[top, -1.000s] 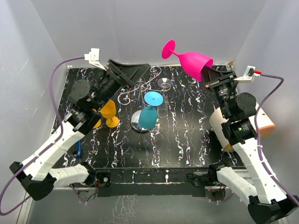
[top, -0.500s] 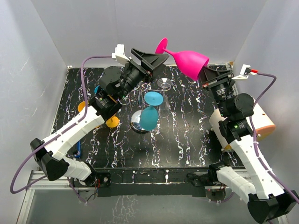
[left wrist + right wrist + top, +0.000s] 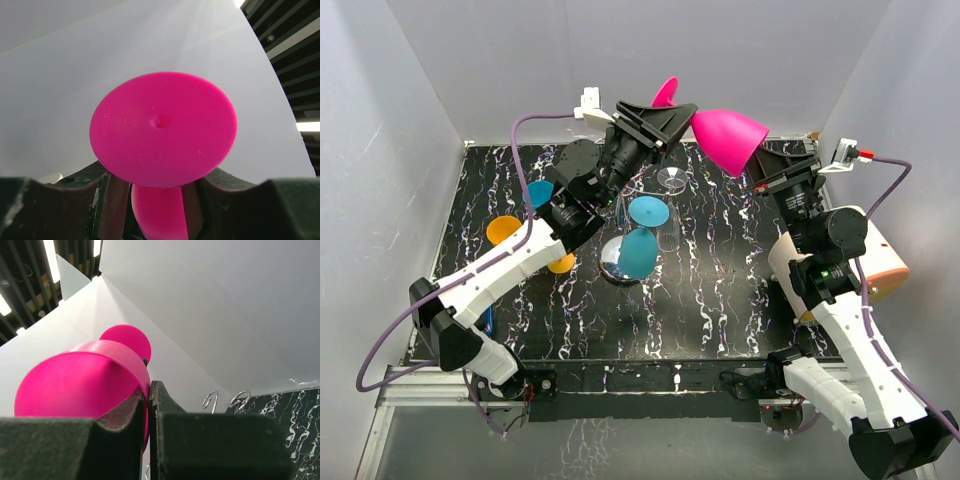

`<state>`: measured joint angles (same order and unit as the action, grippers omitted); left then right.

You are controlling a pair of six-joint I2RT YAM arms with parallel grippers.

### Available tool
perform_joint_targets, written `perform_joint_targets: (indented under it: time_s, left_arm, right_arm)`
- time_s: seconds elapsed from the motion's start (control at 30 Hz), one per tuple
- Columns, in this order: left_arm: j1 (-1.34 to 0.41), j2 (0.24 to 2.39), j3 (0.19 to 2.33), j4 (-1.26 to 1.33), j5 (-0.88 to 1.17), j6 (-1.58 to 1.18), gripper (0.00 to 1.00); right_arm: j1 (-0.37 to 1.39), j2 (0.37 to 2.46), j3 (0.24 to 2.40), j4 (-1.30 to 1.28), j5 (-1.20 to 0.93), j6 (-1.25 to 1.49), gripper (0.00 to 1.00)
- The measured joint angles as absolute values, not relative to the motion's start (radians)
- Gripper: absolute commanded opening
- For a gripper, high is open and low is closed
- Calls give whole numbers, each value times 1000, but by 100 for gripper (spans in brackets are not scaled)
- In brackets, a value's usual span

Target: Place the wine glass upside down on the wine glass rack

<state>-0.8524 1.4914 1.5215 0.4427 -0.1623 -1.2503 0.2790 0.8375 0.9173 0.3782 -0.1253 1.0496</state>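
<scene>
Handing over in mid-air, by the look of it: wine glass [image 3: 730, 138] held high above the back of the table [image 3: 720, 300], tipped near level, foot toward the left arm and mouth toward the right. Pinched at the rim by the right gripper [image 3: 760, 165], 1 finger inside the bowl and 1 outside, tight on the wall in the right wrist view. Straddled at the stem just under the foot by the left gripper [image 3: 678, 112], narrow, both pads [image 3: 192, 200] still apart around the stem, closing. Not yet clamped, only close.

To do this well:
- Close the left fully on the stem before letting go with the right, and check for slip.
- Keep that grip close under the foot, leaving the foot free to slide into a scroll arm.
- Open the right straight, then back out along the bowl's axis without dragging the rim.
- Only then turn the mouth down and approach the wine glass rack [image 3: 610, 260] from the side of a free arm.

Nearby: rack low between the 2 arms, well beneath the glass, with a teal glass [image 3: 638, 250] and a clear glass [image 3: 670, 180] on or beside it, hard to tell which. Orange glass [image 3: 505, 228] at the left, partly behind the left arm.

Likely obstacles: teal and clear glasses crowding the near scrolls, and thin wire, easy to snag or tip.
</scene>
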Motion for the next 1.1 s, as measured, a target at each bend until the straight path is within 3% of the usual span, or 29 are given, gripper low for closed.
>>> perform_joint_targets:
  time_s: [0.2, 0.3, 0.37, 0.57, 0.67, 0.87, 1.1]
  left_arm:
    - [-862, 1520, 1567, 503, -170, -1252, 15]
    - [-867, 1522, 1569, 535, -168, -1240, 0]
    - [-868, 1522, 1569, 550, -165, -1227, 0]
    - [-874, 1522, 1569, 588, -154, -1195, 0]
    - [-873, 1522, 1569, 598, -154, -1178, 0]
    - [-872, 1502, 1544, 589, -151, -1091, 0]
    - [-872, 1444, 1507, 566, -168, -889, 0]
  right_arm:
    - [279, 837, 885, 450, -209, 1050, 0]
    - [279, 832, 885, 457, -240, 1044, 0]
    - [279, 823, 885, 454, -247, 1035, 0]
    - [280, 784, 887, 406, -277, 988, 43]
    - [281, 766, 901, 340, -283, 946, 56]
    - [281, 704, 937, 152, -257, 821, 67]
    - [281, 653, 1053, -100, -286, 611, 72]
